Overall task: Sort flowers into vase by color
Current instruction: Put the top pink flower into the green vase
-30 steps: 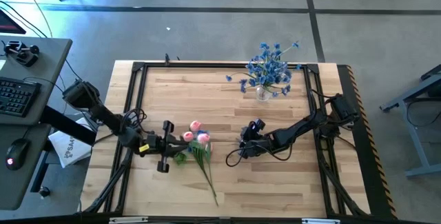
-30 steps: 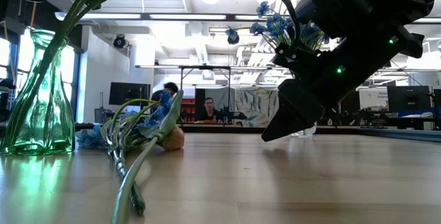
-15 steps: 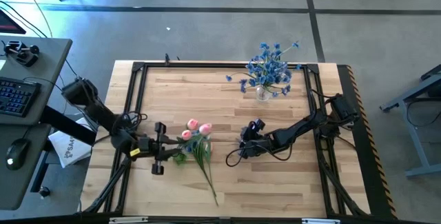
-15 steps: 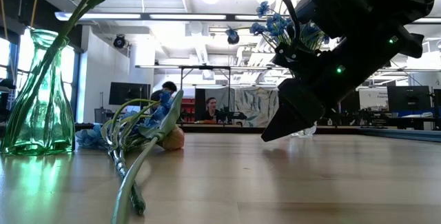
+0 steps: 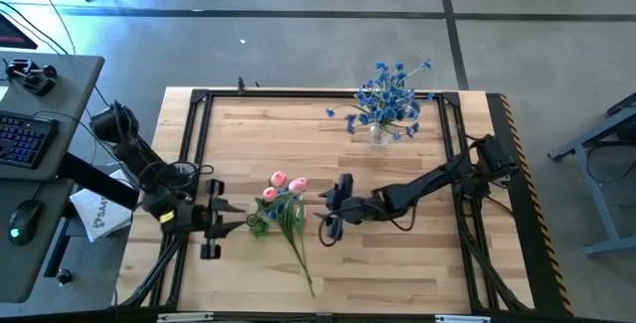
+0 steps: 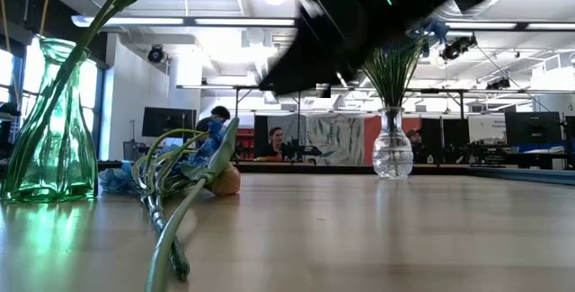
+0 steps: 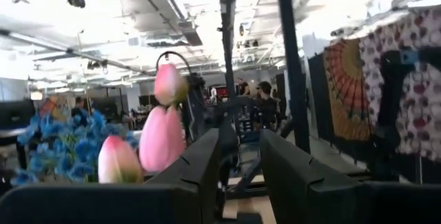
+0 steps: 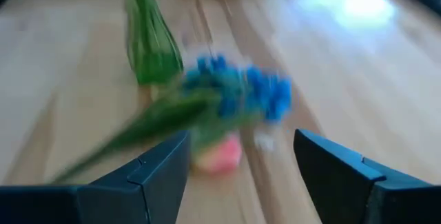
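Observation:
Pink buds (image 5: 286, 182) stand on long stems in a green glass vase (image 6: 49, 121) left of the table's middle. A blue spray (image 8: 241, 89) and one pink bud (image 8: 220, 151) lie on the wood beside that vase, and their green stems (image 5: 298, 253) run toward the near edge. My left gripper (image 5: 237, 220) is open, just left of the green vase, and the buds (image 7: 162, 138) show beyond its fingers. My right gripper (image 5: 324, 211) is open wide. It stands right of the lying flowers and faces them. A clear vase (image 5: 379, 134) of blue blossoms stands at the far edge.
A black frame (image 5: 199, 99) runs along the table's edges. Cables trail behind both arms. A desk with a keyboard (image 5: 25, 134) and a mouse stands to the left of the table. People sit in the room beyond the far edge. Bare wood lies between the flowers and the clear vase.
My left gripper has drawn back from the green vase toward the table's left edge, slightly toward the near edge. My right gripper held still, then moved quickly toward the table's left, closing on the lying flowers. The lying flowers and vases have stayed in place, but the pink buds in the green vase have shifted.

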